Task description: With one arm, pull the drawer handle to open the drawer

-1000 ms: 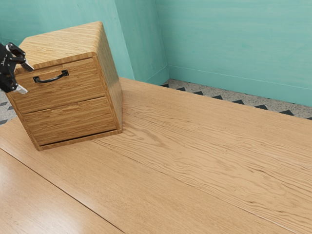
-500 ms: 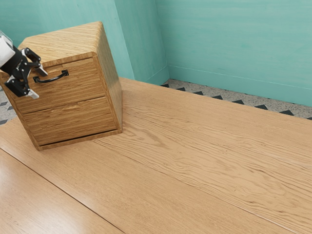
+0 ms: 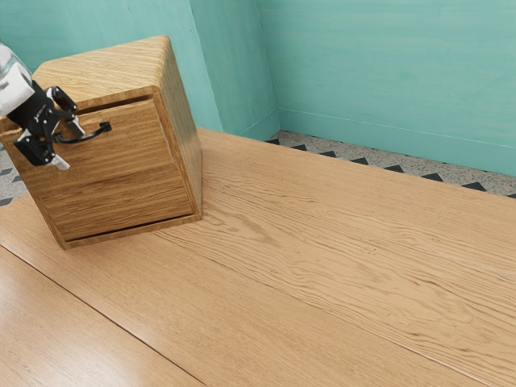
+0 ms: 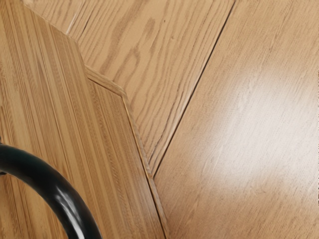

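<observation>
Black handle (image 3: pixel 87 134) on the upper drawer (image 3: pixel 113 161), far left on the desk (image 3: pixel 322 266), meets the gripper (image 3: pixel 63 141) at its left end; jaws' closure cannot be told. Pull straight out, square to the drawer front, without twisting.

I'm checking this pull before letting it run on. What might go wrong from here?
The black two-finger gripper sits at one end of the black curved handle, not its middle, so the top wooden drawer, barely open, may skew and jam. The small wooden cabinet simply stands on the wooden table and might slide instead.
</observation>
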`<move>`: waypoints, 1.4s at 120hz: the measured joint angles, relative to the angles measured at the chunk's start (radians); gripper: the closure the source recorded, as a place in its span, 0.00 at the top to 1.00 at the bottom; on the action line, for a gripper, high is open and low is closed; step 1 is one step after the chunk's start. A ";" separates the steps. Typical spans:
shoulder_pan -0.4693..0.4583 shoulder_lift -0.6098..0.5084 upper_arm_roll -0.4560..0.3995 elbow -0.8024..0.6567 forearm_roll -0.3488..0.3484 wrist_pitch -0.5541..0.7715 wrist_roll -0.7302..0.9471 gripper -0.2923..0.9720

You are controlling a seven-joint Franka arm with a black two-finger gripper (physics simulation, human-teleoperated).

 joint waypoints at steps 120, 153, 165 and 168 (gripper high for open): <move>0.382 0.116 -0.208 -0.066 -0.125 0.029 0.030 0.77; 0.396 0.119 -0.187 -0.131 -0.130 0.066 0.040 0.77; 0.396 0.119 -0.179 -0.135 -0.132 0.089 0.042 0.77; 0.395 0.119 -0.176 -0.136 -0.132 0.096 0.042 0.77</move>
